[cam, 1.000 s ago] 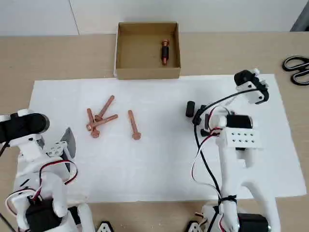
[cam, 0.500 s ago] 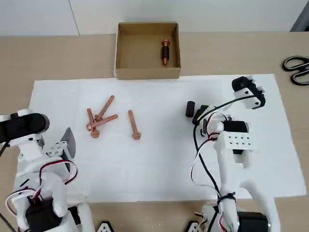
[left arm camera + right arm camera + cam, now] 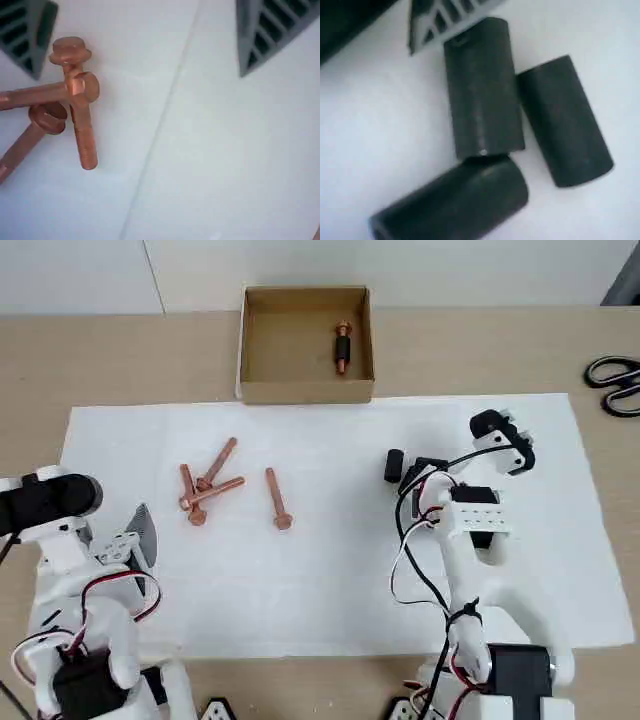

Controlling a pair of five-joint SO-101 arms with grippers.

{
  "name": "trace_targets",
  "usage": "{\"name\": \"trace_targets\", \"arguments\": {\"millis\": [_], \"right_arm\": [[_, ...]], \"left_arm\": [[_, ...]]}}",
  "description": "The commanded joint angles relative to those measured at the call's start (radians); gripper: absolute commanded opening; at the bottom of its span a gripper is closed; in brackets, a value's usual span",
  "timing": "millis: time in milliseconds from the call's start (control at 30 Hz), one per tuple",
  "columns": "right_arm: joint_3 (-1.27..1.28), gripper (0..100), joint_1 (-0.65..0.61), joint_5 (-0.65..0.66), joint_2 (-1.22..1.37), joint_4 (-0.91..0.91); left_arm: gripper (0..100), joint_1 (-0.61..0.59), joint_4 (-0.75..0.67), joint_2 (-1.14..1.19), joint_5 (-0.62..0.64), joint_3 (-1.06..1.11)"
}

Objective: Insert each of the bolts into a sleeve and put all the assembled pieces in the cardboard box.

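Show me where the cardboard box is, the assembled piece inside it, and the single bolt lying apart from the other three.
cardboard box (image 3: pixel 305 392), high view, on its front wall.
assembled piece (image 3: pixel 342 344), high view, on its black sleeve.
single bolt (image 3: pixel 275 495), high view, mid shank.

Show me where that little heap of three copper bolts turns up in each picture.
High view: the heap of three bolts lies on the white sheet, left of a lone fourth bolt.
Left wrist view: the heap close up, on the same sheet.
Right wrist view: three black sleeves lie here instead.
Shared landmark: the white sheet.
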Motion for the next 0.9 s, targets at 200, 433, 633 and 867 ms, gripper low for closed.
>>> {"name": "trace_targets", "arguments": {"millis": [200,433,633,867], "right_arm": [[-0.008,4.1,-0.022,0.018,0.004,-0.024],[-0.008,5.4,-0.021,0.037,-0.004,-0.015],[-0.009,5.3,0.022,0.144,-0.007,0.007],[-0.138,3.2,0.041,0.379,-0.156,0.317]], "left_arm": [[24,0.006,-0.003,-0.006,-0.003,-0.004],[24,0.006,-0.002,-0.006,-0.003,-0.004],[24,0.006,-0.002,-0.006,-0.005,-0.004],[24,0.006,0.0,0.0,-0.046,-0.007]]}}
